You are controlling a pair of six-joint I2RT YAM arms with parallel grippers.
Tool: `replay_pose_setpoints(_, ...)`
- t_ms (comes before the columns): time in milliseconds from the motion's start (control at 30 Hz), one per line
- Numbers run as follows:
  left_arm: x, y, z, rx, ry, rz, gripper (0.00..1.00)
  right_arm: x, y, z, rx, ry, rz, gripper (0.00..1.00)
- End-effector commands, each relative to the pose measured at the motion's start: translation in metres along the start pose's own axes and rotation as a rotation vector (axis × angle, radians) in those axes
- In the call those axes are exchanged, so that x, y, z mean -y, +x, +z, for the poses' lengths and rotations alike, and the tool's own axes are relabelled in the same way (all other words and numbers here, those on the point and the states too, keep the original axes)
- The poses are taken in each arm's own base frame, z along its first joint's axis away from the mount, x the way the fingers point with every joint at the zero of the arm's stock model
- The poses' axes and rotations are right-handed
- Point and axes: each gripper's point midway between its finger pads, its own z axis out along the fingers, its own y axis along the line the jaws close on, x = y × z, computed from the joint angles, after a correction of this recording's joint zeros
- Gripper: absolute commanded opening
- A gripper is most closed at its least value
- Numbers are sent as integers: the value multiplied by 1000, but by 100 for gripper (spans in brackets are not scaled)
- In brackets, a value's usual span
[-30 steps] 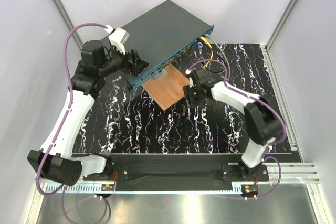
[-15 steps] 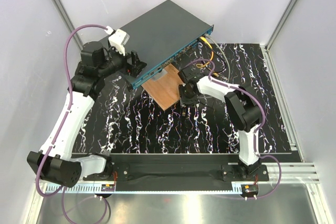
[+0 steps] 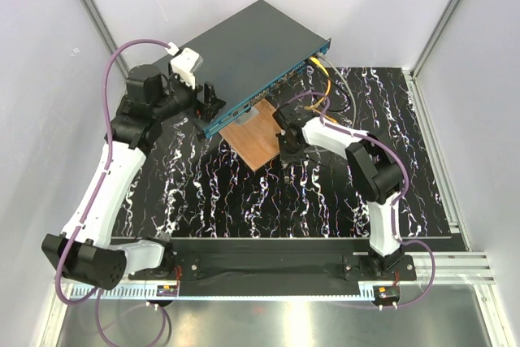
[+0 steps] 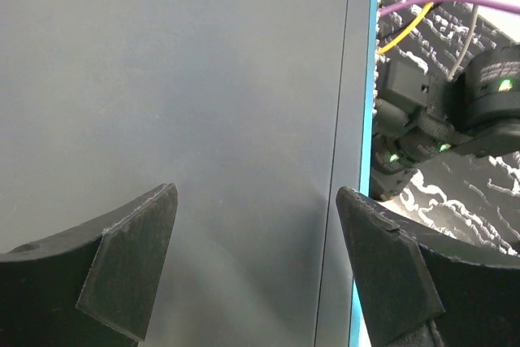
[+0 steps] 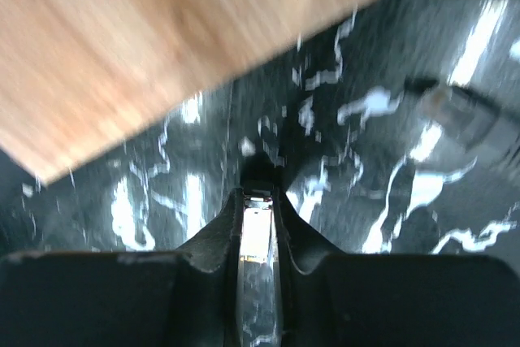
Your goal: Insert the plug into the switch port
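Two arms flank the switch (image 3: 252, 54) in the top view. It lies askew at the far side of the tabletop (image 3: 244, 201), its blue face (image 3: 268, 88) turned toward the arms. The left gripper (image 3: 207, 107) sits at the switch's near left corner. The right gripper (image 3: 286, 150) hangs low beside the board's (image 3: 253, 140) right edge, just short of the blue face. Yellow and grey cables (image 3: 325, 79) loop off the far end of that face. The plug cannot be picked out here. By this view the insertion looks not yet done. Bare tabletop lies open toward the arms, while the switch's back corner sits close to the walls (image 3: 390, 6).

In the left wrist view, the left gripper (image 4: 256, 262) has its jaws spread wide, holding nothing, over the switch's flat top. The blue edge (image 4: 370, 119) runs just inside the right-hand jaw, with the right arm (image 4: 455, 111) close beyond it. The two arms have little room between them there.

The right wrist view is blurred. The right gripper (image 5: 257, 217) has its jaws drawn almost together, leaving a thin slit. A pale sliver shows in the slit, and that seems to be the held plug. Another thing (image 5: 445, 105), a clear tip on a dark cable, seems to lie loose on the tabletop to the right, apart from the jaws. Judging from this, aligning the plug and pushing it into a port remain.
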Motion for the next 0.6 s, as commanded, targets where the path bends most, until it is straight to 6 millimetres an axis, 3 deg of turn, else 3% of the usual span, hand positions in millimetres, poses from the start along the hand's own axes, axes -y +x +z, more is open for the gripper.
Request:
replay_pose_setpoints(0,-3,-28,-6,52,-5,98,86,1,3,-37,1,-44,26,0)
replay_pose_setpoints(133,9,-43,-11,97,64,162,86,10,-4,-89,33,-184,96,0)
replay_pose_setpoints(167,11,-45,-11,102,77,170,86,9,-9,-115,84,-235,102,0)
replay_pose_setpoints(200,17,-53,-12,119,103,183,86,22,-9,-125,95,-251,132,0)
replay_pose_setpoints(267,25,-57,-8,117,130,179,86,23,-13,-168,185,-324,125,0)
replay_pose_setpoints(333,38,-70,-6,114,165,152,86,33,-23,-197,280,-337,132,0)
replay_pose_setpoints(367,52,-81,-8,132,200,155,86,34,-27,-225,365,-352,119,0)
replay_pose_setpoints(433,70,-86,-2,131,239,135,86,38,-44,-259,503,-346,104,0)
replay_pose_setpoints(467,92,-91,-2,137,287,143,86,37,-51,-288,589,-355,95,0)
replay_pose_setpoints(533,111,-85,13,95,312,126,84,38,-62,-310,676,-350,112,0)
replay_pose_setpoints(567,137,-85,14,74,363,127,84,39,-66,-318,701,-353,126,0)
